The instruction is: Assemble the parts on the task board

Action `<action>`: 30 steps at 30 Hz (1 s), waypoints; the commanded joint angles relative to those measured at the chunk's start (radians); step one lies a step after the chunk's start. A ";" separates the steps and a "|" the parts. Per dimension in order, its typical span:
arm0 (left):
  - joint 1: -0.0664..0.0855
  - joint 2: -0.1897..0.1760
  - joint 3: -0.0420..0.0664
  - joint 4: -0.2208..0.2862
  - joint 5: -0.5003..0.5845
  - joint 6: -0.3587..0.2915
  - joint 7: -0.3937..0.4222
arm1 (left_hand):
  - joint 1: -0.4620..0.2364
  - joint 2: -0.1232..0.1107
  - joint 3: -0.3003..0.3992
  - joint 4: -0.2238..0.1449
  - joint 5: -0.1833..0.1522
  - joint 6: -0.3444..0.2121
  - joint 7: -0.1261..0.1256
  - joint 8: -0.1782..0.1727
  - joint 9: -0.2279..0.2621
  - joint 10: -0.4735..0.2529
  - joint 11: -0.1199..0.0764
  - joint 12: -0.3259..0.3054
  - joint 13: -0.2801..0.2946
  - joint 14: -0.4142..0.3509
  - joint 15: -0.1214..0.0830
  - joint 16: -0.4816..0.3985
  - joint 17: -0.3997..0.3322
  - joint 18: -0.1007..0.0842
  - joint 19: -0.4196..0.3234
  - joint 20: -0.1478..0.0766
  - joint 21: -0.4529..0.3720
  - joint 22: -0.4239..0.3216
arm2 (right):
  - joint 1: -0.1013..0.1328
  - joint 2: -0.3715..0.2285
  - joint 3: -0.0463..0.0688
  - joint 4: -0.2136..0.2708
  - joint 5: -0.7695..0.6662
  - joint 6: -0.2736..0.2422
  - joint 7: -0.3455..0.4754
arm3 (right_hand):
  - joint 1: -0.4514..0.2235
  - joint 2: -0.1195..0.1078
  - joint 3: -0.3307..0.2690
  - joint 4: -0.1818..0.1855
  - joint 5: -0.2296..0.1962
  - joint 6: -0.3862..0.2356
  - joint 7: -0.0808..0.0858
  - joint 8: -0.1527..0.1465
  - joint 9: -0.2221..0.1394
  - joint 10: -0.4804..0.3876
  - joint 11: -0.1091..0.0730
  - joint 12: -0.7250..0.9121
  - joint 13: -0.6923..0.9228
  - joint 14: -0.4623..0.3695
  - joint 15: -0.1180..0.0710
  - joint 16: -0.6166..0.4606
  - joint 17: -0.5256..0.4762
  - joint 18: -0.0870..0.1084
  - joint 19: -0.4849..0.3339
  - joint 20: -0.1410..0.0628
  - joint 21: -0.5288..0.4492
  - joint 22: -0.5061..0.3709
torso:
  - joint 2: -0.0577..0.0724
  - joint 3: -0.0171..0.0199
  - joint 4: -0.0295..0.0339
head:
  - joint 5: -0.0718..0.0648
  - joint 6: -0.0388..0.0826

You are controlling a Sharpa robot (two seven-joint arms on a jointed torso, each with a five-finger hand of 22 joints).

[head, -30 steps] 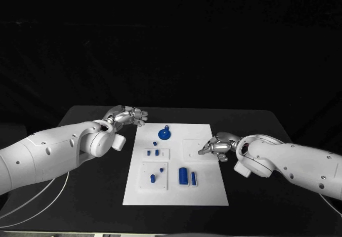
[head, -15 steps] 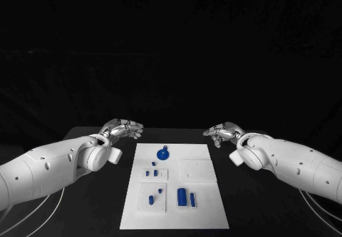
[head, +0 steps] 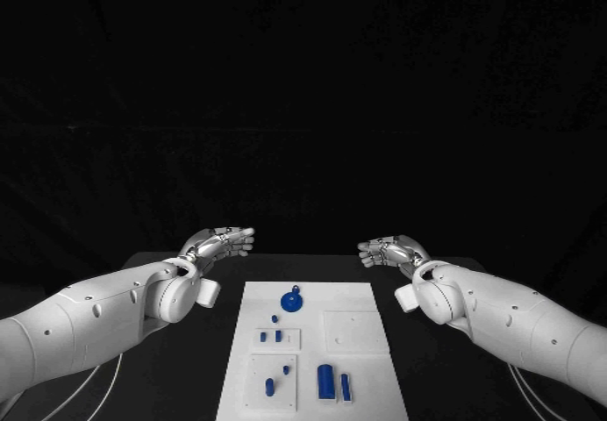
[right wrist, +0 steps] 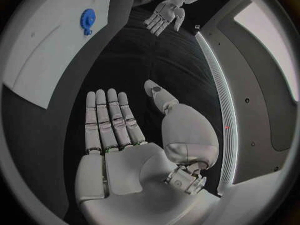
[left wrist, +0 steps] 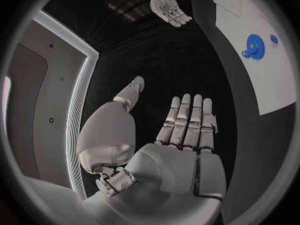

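- Parts nearest the robot sit at the near end of the task board [head: 360,351]: a thick blue cylinder [head: 325,381] stands beside a thinner blue bar [head: 346,387], and to their left a blue peg [head: 269,385] and a smaller blue stub [head: 286,370] lie on a raised square plate [head: 272,377].
- Further up the board, two short blue pins [head: 271,336] stand side by side on a small square plate, with one more small blue piece [head: 274,318] just beyond them.
- To the right of those, a plain white square plate [head: 353,332] carries nothing blue.
- Near the far end of the board lies a round blue gear [head: 292,302] with a small tab on its far side; the left wrist view also shows it [left wrist: 254,46] on the white board, as does the right wrist view [right wrist: 88,21].
- The board lies in the middle of the black worktop [head: 203,368], running away from the robot.
- The left hand [head: 217,242] hangs above the worktop, near the far left corner of the board, fingers straight and spread, grasping nothing.
- The right hand [head: 387,250] hangs near the far right corner of the board, at about the same depth, likewise released with flat fingers and nothing in it.
- Each wrist view shows its own palm flat and bare, with the other hand across the dark gap.
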 commanded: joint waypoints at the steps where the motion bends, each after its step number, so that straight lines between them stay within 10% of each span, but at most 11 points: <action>1: 0.001 0.018 0.001 -0.017 0.039 0.013 0.034 | 0.015 -0.011 0.029 0.027 -0.005 -0.027 -0.011 -0.004 0.006 -0.035 -0.003 0.001 0.001 -0.020 0.004 -0.007 -0.001 -0.007 -0.020 0.009 -0.010 0.007 | -0.020 0.009 0.002 -0.023 0.048 0.059 0.042 | -0.002 0.011 -0.022 -0.001 -0.011 0.002 -0.010 0.009 -0.008 0.012 0.002 -0.027 -0.034 0.005 0.000 -0.014 -0.015 -0.004 -0.031 0.008 -0.021 -0.007 | 0.001 0.0096 0.0037 | 0.006 0.006; 2: 0.000 0.007 0.000 -0.007 0.005 0.000 0.003 | -0.904 0.203 -0.429 0.169 -0.055 -0.666 -0.116 -0.244 -0.447 -0.880 -0.119 -0.062 -0.065 -0.673 -0.152 -0.193 -0.550 -0.007 -0.422 -0.086 -0.410 -0.366 | -0.009 0.003 0.000 -0.009 0.007 0.005 0.004 | -0.883 0.059 -0.485 0.288 -0.224 -0.846 -0.158 -0.159 -0.598 -0.948 -0.146 -0.192 -0.275 -0.764 -0.170 -0.424 -0.428 -0.147 -0.616 -0.171 -0.301 -0.926 | 0.000 0.0020 0.0006 | 0.001 0.002; 7: -0.010 0.002 0.008 0.023 0.008 -0.034 0.012 | -0.904 0.203 -0.429 0.169 -0.055 -0.666 -0.116 -0.244 -0.447 -0.880 -0.119 -0.062 -0.065 -0.673 -0.152 -0.193 -0.550 -0.007 -0.422 -0.086 -0.410 -0.512 | -0.011 -0.010 -0.001 0.026 0.024 -0.023 0.017 | -0.883 0.059 -0.485 0.288 -0.224 -0.846 -0.158 -0.159 -0.598 -0.948 -0.146 -0.192 -0.275 -0.764 -0.170 -0.424 -0.428 -0.147 -0.616 -0.171 -0.301 -0.926 | -0.007 0.0087 -0.0017 | -0.003 -0.015; 8: -0.013 0.000 0.011 0.034 0.010 -0.047 0.015 | -0.904 0.203 -0.429 0.169 -0.055 -0.666 -0.116 -0.244 -0.447 -0.880 -0.119 -0.062 -0.065 -0.673 -0.152 -0.193 -0.550 -0.007 -0.422 -0.086 -0.410 -1.228 | -0.011 -0.014 -0.002 0.038 0.030 -0.034 0.021 | -0.883 0.059 -0.485 0.288 -0.224 -0.846 -0.158 -0.159 -0.598 -0.948 -0.146 -0.192 -0.275 -0.764 -0.170 -0.424 -0.428 -0.147 -0.616 -0.171 -0.301 -0.926 | -0.010 0.0112 -0.0025 | -0.004 -0.022; 14: -0.049 -0.022 0.041 0.147 0.022 -0.178 0.049 | -0.904 0.203 -0.429 0.169 -0.055 -0.666 -0.116 -0.244 -0.447 -0.880 -0.119 -0.062 -0.065 -0.673 -0.152 -0.193 -0.550 -0.007 -0.422 -0.086 -0.410 -1.228 | -0.017 -0.062 -0.008 0.170 0.094 -0.141 0.069 | -0.883 0.059 -0.485 0.288 -0.224 -0.846 -0.158 -0.159 -0.598 -0.948 -0.146 -0.192 -0.275 -0.764 -0.170 -0.424 -0.428 -0.147 -0.616 -0.171 -0.301 -0.926 | -0.023 0.0227 -0.0063 | -0.010 -0.051; 22: -0.120 -0.064 0.099 0.369 0.048 -0.435 0.116 | -0.904 0.203 -0.429 0.169 -0.055 -0.666 -0.116 -0.244 -0.447 -0.880 -0.119 -0.062 -0.065 -0.673 -0.152 -0.193 -0.550 -0.007 -0.422 -0.086 -0.410 -1.228 | -0.028 -0.157 -0.021 0.434 0.223 -0.358 0.166 | -0.883 0.059 -0.485 0.288 -0.224 -0.846 -0.158 -0.159 -0.598 -0.948 -0.146 -0.192 -0.275 -0.764 -0.170 -0.424 -0.428 -0.147 -0.616 -0.171 -0.301 -0.926 | -0.024 0.0230 -0.0064 | -0.011 -0.052; 30: -0.160 -0.088 0.132 0.495 0.062 -0.582 0.154 | -0.904 0.203 -0.429 0.169 -0.055 -0.666 -0.116 -0.244 -0.447 -0.880 -0.119 -0.062 -0.065 -0.673 -0.152 -0.193 -0.550 -0.007 -0.422 -0.086 -0.410 -1.228 | -0.036 -0.231 -0.030 0.639 0.324 -0.527 0.242 | -0.883 0.059 -0.485 0.288 -0.224 -0.846 -0.158 -0.159 -0.598 -0.948 -0.146 -0.192 -0.275 -0.764 -0.170 -0.424 -0.428 -0.147 -0.616 -0.171 -0.301 -0.926 | -0.024 0.0230 -0.0064 | -0.011 -0.052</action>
